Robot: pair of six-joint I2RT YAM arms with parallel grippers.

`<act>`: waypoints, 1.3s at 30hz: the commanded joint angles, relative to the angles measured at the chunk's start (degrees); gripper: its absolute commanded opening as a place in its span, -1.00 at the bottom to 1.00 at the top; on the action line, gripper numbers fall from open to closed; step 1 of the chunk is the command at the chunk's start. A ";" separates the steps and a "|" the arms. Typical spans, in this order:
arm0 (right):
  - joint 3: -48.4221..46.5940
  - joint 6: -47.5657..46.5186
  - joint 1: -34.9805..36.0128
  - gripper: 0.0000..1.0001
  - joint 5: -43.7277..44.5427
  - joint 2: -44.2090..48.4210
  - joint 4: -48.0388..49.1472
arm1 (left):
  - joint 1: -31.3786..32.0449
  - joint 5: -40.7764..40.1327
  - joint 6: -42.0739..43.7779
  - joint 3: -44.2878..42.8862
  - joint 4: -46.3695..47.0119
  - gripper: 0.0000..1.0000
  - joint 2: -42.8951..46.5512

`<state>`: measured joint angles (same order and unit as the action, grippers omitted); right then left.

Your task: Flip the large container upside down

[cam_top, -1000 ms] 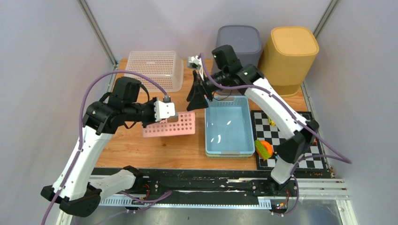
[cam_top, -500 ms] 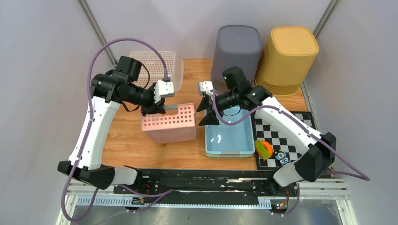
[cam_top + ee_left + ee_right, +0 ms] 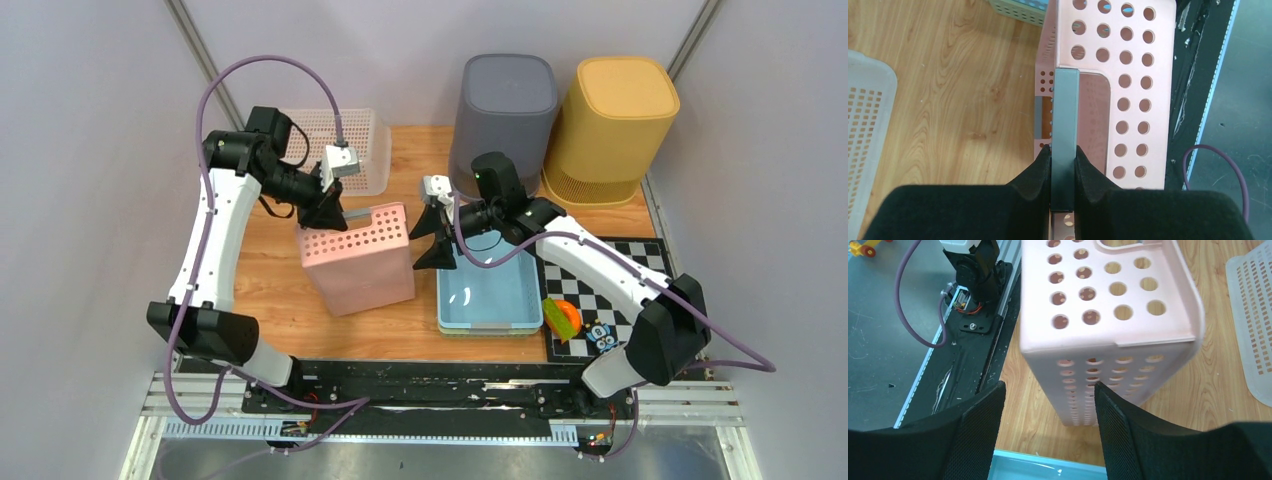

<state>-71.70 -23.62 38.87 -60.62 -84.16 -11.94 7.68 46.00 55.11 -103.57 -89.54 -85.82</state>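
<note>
Left end effector [image 3: 328, 214] clamped on tilted pink basket [image 3: 362, 262], right end effector [image 3: 433, 238] apart beside it

Top external: fixed above and behind the 2 arm bases, looking down and forward over the whole desk [image 3: 270, 300], far enough back to take in both arms. Left wrist: close, sighting along its own jaws onto the pink perforated container [image 3: 1143, 100] and the wood beside it. Right wrist: close, looking between its own jaws at that container's side from over the blue bin [image 3: 1048, 471]; all 3 views share the container.
</note>
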 commanded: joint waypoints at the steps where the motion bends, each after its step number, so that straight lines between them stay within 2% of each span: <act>1: 0.77 2.35 1.34 0.36 -3.26 -1.68 4.10 | -2.66 6.41 0.70 -2.33 -1.97 -0.94 -1.99; 12: 0.35 3.40 1.78 0.38 0.61 -2.84 4.45 | -9.81 7.92 -4.13 -2.65 4.63 -0.71 -6.97; 18: 0.01 4.81 1.74 0.38 1.43 -3.78 4.87 | -12.51 7.85 -4.31 -5.03 5.12 -0.52 -11.04; 39: 0.25 5.66 1.74 0.39 3.62 -4.56 5.24 | -21.42 10.36 -8.27 -5.71 10.70 -0.43 -21.37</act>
<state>-71.70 -18.76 39.99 -56.88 -88.05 -7.25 -12.69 54.70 47.75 -109.27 -80.14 -106.26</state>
